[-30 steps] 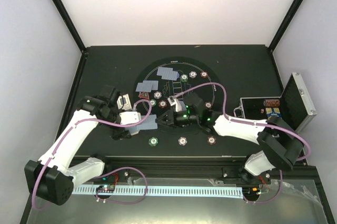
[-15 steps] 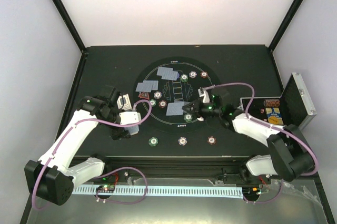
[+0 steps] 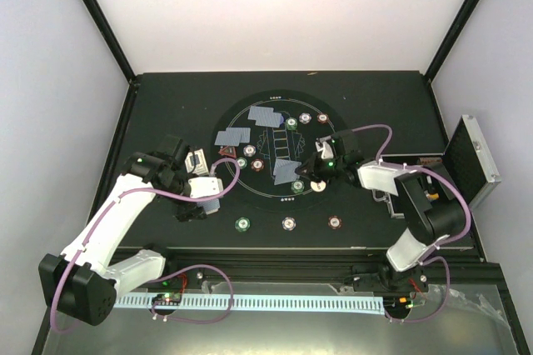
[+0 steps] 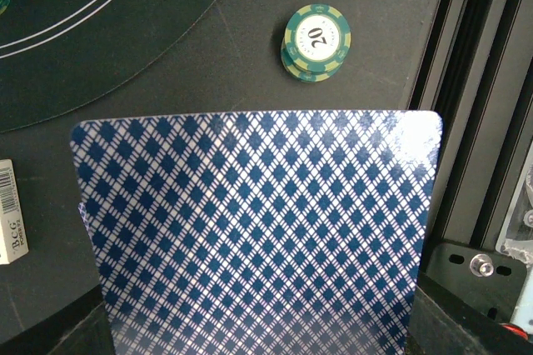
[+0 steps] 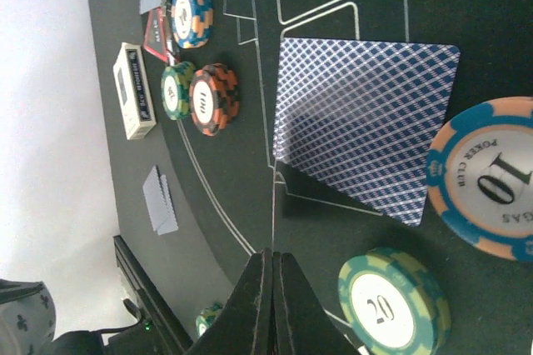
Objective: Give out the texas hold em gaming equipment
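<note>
Left tool (image 3: pixel 200 207): low at the left front of the surface (image 3: pixel 375 97), just off the round mat (image 3: pixel 266 192). It carries a deck (image 4: pixel 258 230) clear of the surface, with the blue diamond backs facing its camera. A second card's edge peeks out on the deck's left side. The fingers show at both sides of the deck, spread about its width.

Beyond the deck, on the bare surface, is a green stack (image 4: pixel 315 41) of two chips marked 20. The top view shows it as the left end of a row with two front chips (image 3: pixel 288 223) to its right.

Right tool (image 5: pixel 271 259): over the mat, right of centre. Its fingers are pressed flat together with only a seam between them.

A card (image 5: pixel 362 122) sits face down just past the tips, over the mat's printed boxes, with a shadow along its near edge. A thin pale line runs from the tips to its nearest corner. I cannot tell whether the tips pinch the card.

A 10 chip (image 5: pixel 491 180) meets the card's right edge in this view. A 20 chip (image 5: pixel 391 305) lies beside the tips.

Farther off is a trio of chips (image 5: pixel 200 97), with a white box (image 5: pixel 133 88) and a red triangle (image 5: pixel 158 34) next to it. Two overlapped cards (image 5: pixel 158 201) lie near the mat's rim.

The case (image 3: pixel 470 159) stands open at the surface's right edge.
</note>
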